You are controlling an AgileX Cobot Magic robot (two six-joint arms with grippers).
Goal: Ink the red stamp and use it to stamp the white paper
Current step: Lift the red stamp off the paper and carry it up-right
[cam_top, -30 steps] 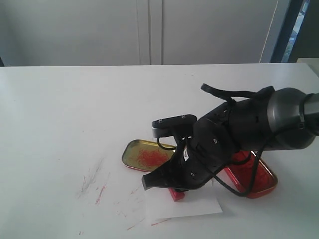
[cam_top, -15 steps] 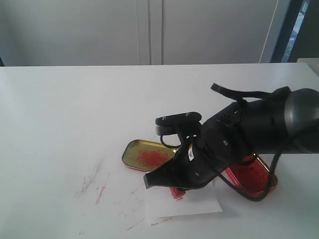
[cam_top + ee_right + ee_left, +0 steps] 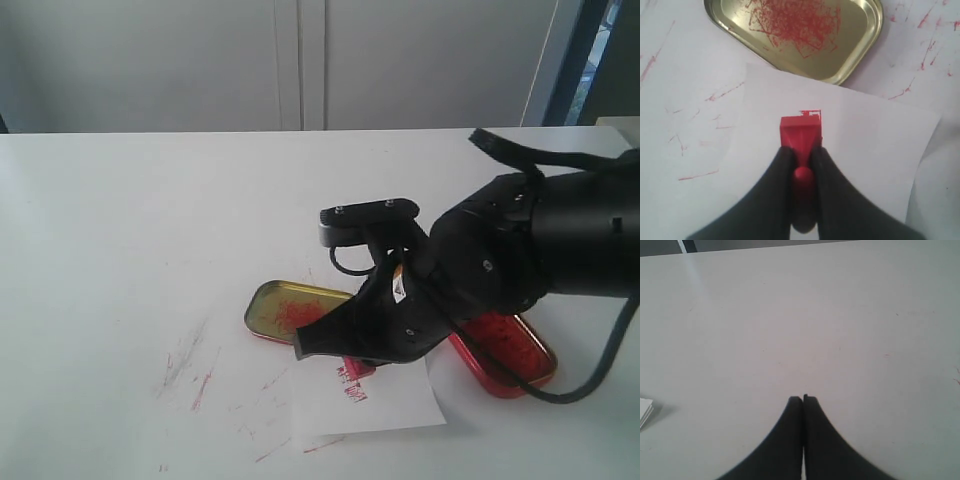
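My right claw (image 3: 305,350) is matte black all over, with two fingers (image 3: 772,200) that are broad at the root and curve to narrow tips. Behind the claw is a rounded black wrist housing (image 3: 500,262) with small screws and a little white and orange label (image 3: 398,290); above it is a flat black bracket (image 3: 368,212) with two screw heads, and black cables (image 3: 512,156) loop around. My left claw (image 3: 803,399) has the same black curved fingers.

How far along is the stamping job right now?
Done, it seems: a red imprint sits on the white paper, so inking and pressing look finished. In hand: the right gripper is shut on the red stamp, over the paper by the imprint. Remaining: probably only putting the stamp down. The left gripper is shut, idle over the table.
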